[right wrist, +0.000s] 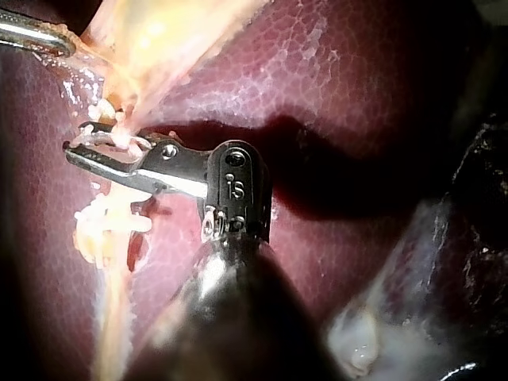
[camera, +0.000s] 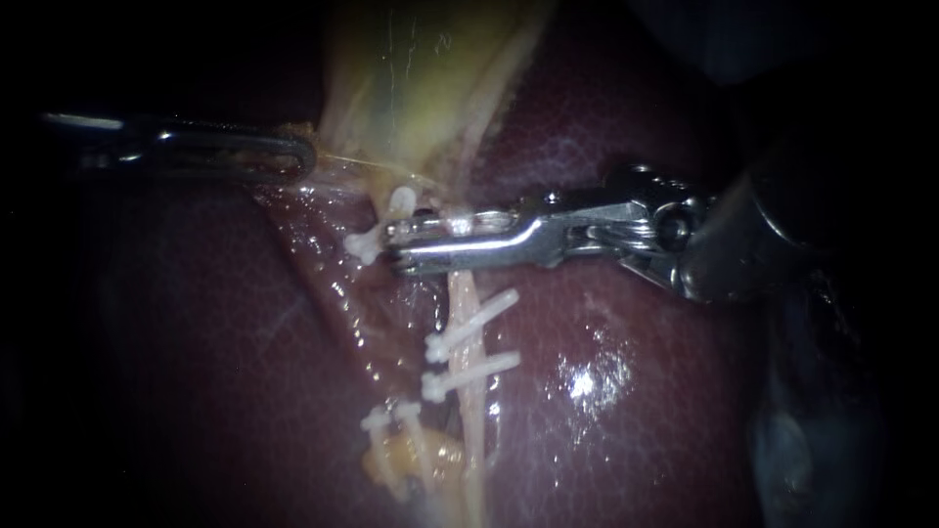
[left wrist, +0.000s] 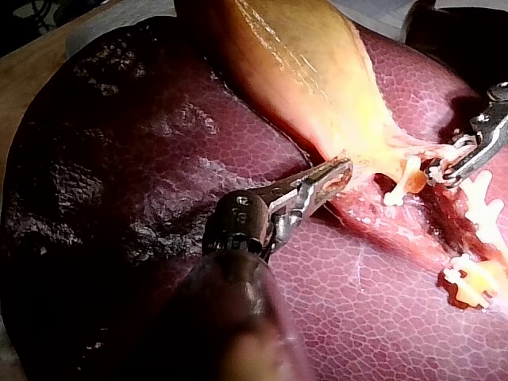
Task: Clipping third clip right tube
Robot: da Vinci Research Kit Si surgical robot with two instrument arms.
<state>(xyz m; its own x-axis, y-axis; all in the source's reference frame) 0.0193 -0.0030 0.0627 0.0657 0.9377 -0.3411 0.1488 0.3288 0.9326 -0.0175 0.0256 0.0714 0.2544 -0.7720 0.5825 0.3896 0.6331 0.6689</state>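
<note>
My right instrument point(camera: 416, 242) reaches in from the right, and its jaws straddle the right tube point(camera: 466, 293) just under the gallbladder point(camera: 421, 78). A white clip point(camera: 460, 226) sits between the jaws, around the tube. Two white clips point(camera: 473, 318) point(camera: 469, 374) lie across the same tube lower down. My left instrument point(camera: 298, 156) holds the gallbladder's lower edge and pulls it leftward. In the left wrist view its jaws point(left wrist: 335, 176) pinch that yellow tissue. In the right wrist view the right instrument point(right wrist: 91, 147) has pale tissue between its jaws.
The dark red liver point(camera: 636, 391) fills the field. The left tube carries a clip point(camera: 377, 240) just beyond my right instrument's tips and two more lower down. Wet glare shows on the liver point(camera: 587, 381).
</note>
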